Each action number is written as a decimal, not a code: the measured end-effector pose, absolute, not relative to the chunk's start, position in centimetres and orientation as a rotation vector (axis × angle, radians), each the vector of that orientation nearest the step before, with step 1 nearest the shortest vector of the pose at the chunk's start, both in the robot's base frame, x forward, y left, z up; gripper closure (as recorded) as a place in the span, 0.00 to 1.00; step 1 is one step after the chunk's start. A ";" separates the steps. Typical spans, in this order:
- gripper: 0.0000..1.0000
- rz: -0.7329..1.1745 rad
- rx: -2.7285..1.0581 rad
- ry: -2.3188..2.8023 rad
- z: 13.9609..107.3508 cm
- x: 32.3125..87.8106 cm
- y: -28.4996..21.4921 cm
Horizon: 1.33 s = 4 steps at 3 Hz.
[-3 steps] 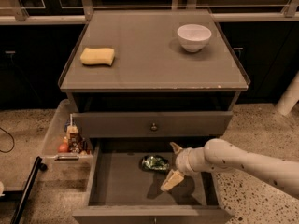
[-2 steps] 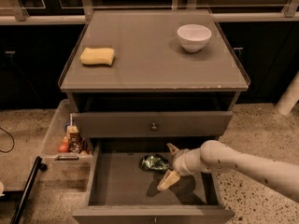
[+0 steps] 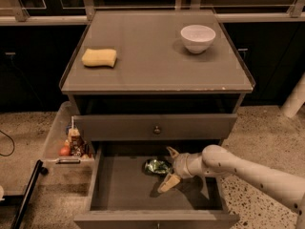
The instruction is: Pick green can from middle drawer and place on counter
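Arm [image 3: 248, 171]: pale and tubular. It enters from the near right and reaches leftward and a little down over the right half of the open middle drawer [image 3: 119, 194], the wrist slanting well downward.

Gripper [image 3: 169, 168]: inside the drawer, low over its floor, just right of the green can [image 3: 157, 166]. Its two tan fingers [image 3: 167, 183] are spread wide, one toward the far side and one toward the near side, and they grasp nothing. From where I stand the tips seem to reach only the can's right edge. I cannot tell whether they touch it.

Green can: lying on the drawer floor, about mid-width and toward the far side, shiny and mottled.

Change from a second ago: the gripper has crept a little leftward toward the can, with the same finger spread. The can has not shifted.

Counter [image 3: 157, 73]: the cabinet top above.
- Yellow sponge [image 3: 99, 57]: on its left side.
- White bowl [image 3: 198, 37]: upright at the far right.
The two are well apart.

Upper drawer front [image 3: 119, 127]: closed, between the counter and the open drawer, with a round brass knob [image 3: 156, 129] at its centre.

Clear bin [image 3: 55, 137]: on the floor, left of the cabinet. It holds a few small packaged items [image 3: 72, 144] that I cannot make out.
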<state>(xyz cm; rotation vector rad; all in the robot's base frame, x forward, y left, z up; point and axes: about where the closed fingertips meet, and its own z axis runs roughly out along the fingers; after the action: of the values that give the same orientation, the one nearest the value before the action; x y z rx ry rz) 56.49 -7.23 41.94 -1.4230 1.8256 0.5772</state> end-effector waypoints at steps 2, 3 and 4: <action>0.00 0.653 -1.394 1.761 40.7 58.3 -6.7; 0.00 0.686 -1.372 1.770 39.9 58.7 -6.8; 0.00 0.682 -1.362 1.797 39.3 58.7 -6.8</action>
<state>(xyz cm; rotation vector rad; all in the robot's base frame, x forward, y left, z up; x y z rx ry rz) 58.74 -6.79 39.33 -1.3619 1.7969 0.6823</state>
